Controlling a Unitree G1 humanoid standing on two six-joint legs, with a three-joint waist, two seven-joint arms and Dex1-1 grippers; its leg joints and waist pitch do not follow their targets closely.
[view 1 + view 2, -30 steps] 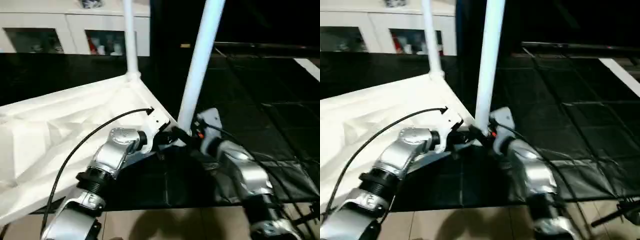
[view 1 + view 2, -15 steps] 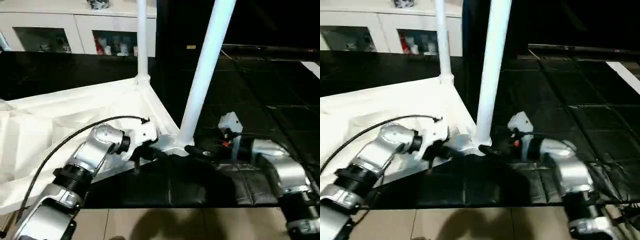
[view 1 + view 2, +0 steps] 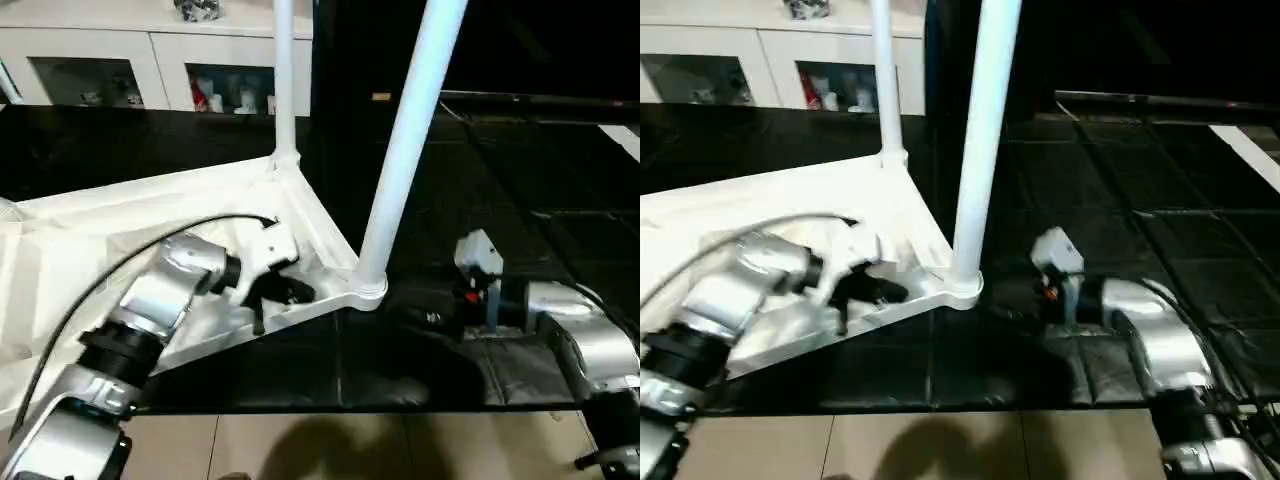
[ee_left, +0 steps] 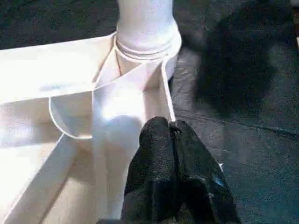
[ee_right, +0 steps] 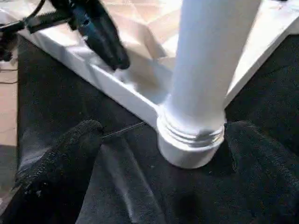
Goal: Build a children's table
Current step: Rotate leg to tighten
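Upside down on the black tiled floor mat: the all-white plastic children's table, ribbed underside up. Two long tapered white tubular legs standing in corner sockets — near leg at the front corner, far leg behind. Left gripper clenched, fingers pressed together, empty, tip right by the rim beside the near socket. Right gripper spread wide, black fingers either side of the near leg's base, not touching. White glass-door cabinet along the back.
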